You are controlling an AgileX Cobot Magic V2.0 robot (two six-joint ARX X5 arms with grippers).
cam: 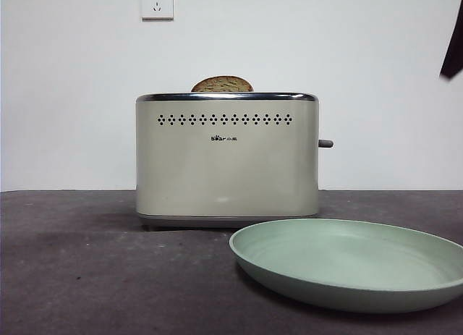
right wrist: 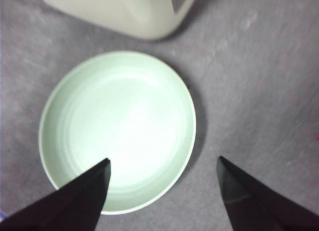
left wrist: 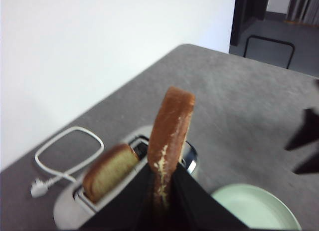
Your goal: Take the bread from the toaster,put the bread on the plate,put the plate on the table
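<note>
Left gripper (left wrist: pixel 162 191) jaws clamped; right gripper (right wrist: pixel 164 163) jaws spread wide.

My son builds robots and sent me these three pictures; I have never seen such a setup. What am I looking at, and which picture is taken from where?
It is a robot with two arms at a table, each ending in a gripper of two black jaws. One picture looks level across the table: a cream toaster with a slice's rounded top showing, and a mint-green plate in front. The other two come from cameras on the wrists. The left gripper is shut on the bread, held above the toaster; a second slice sits in the slot, and a white cord lies beside it. The right gripper hangs open over the empty plate.
</note>
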